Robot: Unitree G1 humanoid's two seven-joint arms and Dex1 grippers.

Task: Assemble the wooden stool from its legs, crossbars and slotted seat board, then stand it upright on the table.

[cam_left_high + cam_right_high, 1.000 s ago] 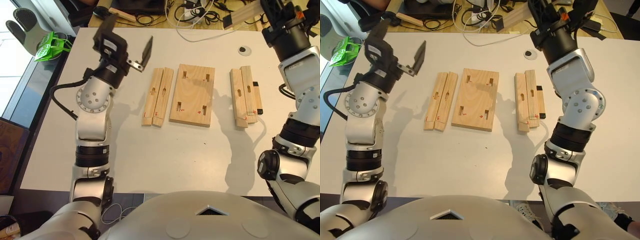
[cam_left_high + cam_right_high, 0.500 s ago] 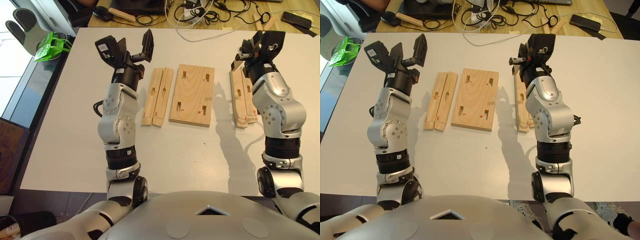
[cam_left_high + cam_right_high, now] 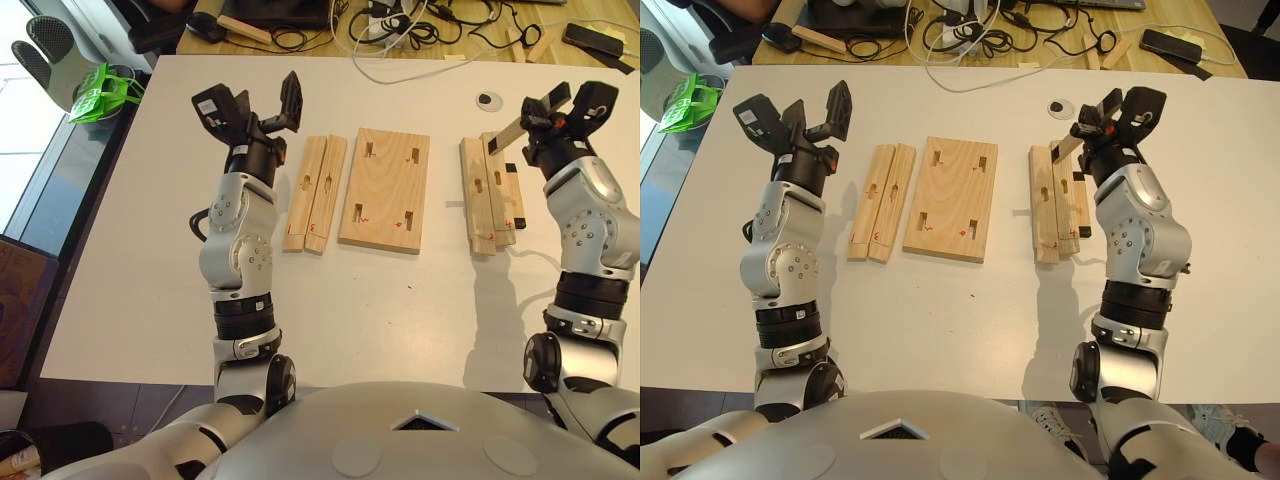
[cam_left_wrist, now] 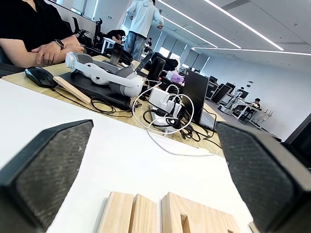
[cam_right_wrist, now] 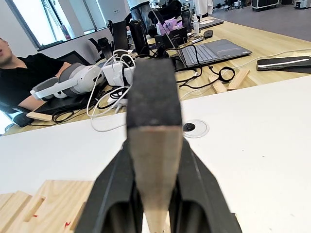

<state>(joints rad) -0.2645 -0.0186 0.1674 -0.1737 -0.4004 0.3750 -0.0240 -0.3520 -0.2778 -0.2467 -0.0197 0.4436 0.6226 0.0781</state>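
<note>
Left eye view: our R jaws clamp wood bar [image 3: 512,133]; L jaws wide open, empty, above worktop [image 3: 130,260].

Seat board [image 3: 384,190] mid-table [image 3: 300,320]; leg pair [image 3: 315,193] just left of it; wood stack [image 3: 487,193] right; left gripper [image 3: 250,100] left of pair; right gripper [image 3: 572,108] right of stack, crossbar [image 3: 515,128] between its fingers.

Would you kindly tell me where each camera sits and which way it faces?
Left eye view: on the head, looking down at the table; both arms show, left gripper open, right gripper clamping a wooden bar.
Right eye view: the head's other eye, same scene.
Left wrist view: low, facing across the table between its own fingers.
Right wrist view: looks along the wooden bar.
Shared: eye views and left wrist view show the seat board.
</note>
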